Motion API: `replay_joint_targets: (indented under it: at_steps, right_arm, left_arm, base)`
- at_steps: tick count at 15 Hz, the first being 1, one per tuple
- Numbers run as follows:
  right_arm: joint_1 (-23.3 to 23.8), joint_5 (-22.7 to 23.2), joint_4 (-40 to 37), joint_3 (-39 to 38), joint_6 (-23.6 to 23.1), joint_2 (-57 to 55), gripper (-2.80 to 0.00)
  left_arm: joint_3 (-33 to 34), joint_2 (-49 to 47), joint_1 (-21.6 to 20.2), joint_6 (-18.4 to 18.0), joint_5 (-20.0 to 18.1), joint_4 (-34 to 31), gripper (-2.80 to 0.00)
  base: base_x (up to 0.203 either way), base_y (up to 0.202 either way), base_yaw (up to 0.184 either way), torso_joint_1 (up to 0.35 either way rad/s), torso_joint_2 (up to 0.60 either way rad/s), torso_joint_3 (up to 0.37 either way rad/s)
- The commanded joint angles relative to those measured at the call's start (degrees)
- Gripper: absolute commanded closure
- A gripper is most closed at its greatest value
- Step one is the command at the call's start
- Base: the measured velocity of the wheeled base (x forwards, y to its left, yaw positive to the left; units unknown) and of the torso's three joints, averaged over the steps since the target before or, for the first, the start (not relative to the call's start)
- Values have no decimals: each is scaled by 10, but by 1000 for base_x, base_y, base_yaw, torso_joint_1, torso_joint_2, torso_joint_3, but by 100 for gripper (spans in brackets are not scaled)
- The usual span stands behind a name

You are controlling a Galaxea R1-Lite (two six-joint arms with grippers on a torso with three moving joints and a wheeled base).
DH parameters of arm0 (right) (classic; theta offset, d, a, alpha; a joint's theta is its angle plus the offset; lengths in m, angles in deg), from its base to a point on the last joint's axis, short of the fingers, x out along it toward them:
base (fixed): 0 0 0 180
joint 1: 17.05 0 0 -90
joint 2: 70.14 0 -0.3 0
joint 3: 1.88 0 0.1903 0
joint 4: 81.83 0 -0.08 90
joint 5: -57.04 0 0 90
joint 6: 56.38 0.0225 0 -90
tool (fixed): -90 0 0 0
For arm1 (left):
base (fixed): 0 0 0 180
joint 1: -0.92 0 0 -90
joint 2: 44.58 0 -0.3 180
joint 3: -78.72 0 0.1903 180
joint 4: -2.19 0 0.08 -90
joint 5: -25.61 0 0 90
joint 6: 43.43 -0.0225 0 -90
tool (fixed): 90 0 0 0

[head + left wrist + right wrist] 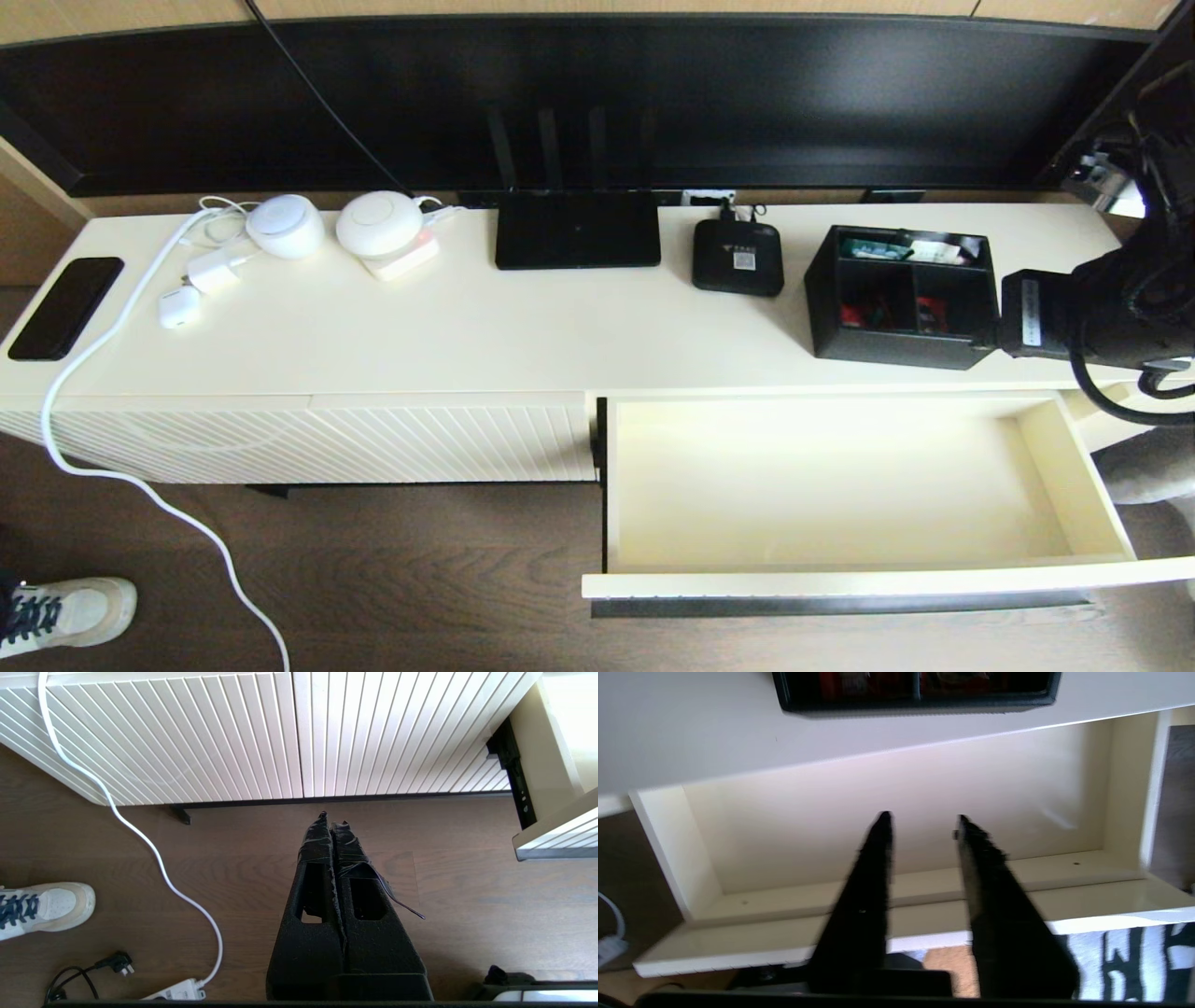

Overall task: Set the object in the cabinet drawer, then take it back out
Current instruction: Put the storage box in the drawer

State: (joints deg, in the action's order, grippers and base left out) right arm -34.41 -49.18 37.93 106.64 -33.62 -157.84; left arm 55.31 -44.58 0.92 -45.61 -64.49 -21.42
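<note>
The black organizer box point(901, 297) stands on the cabinet top at the right, with red, white and teal items in its compartments. Its lower edge point(915, 705) also shows in the right wrist view. In front of it the cabinet drawer point(822, 485) is pulled fully out, its cream interior point(1017, 788) bare. My right arm point(1102, 299) reaches in from the right, close beside the box's right wall. My right gripper point(922, 819) is open and holds nothing, hanging over the drawer. My left gripper point(332, 819) is shut and empty, low over the wooden floor before the cabinet.
A flat black router point(577, 229) and a small black set-top box point(738, 259) sit left of the organizer. Two white round devices point(285, 226), chargers and a phone point(65, 306) lie further left. A white cable point(121, 476) trails to the floor near a shoe point(65, 611).
</note>
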Motion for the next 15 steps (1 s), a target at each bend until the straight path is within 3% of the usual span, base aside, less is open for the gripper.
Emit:
replay_joint_targets:
  at_steps: [1,3,8,15]
  right_arm:
    - [10,18,-20,41,11,-48,-280]
    - [34,44,-26,64,0,-72,-280]
    - [56,46,-22,118,-57,-130,-280]
    - [57,48,-22,196,-86,-193,-280]
  left_arm:
    - [0,0,0,0,0,0,0]
    - [0,0,0,0,0,0,0]
    - [0,-1,0,0,0,0,0]
    - [0,0,0,0,0,0,0]
  base:
    - [0,0,0,0,0,0]
    - [0,0,0,0,0,0]
    - [0,0,0,0,0,0]
    - [0,0,0,0,0,0]
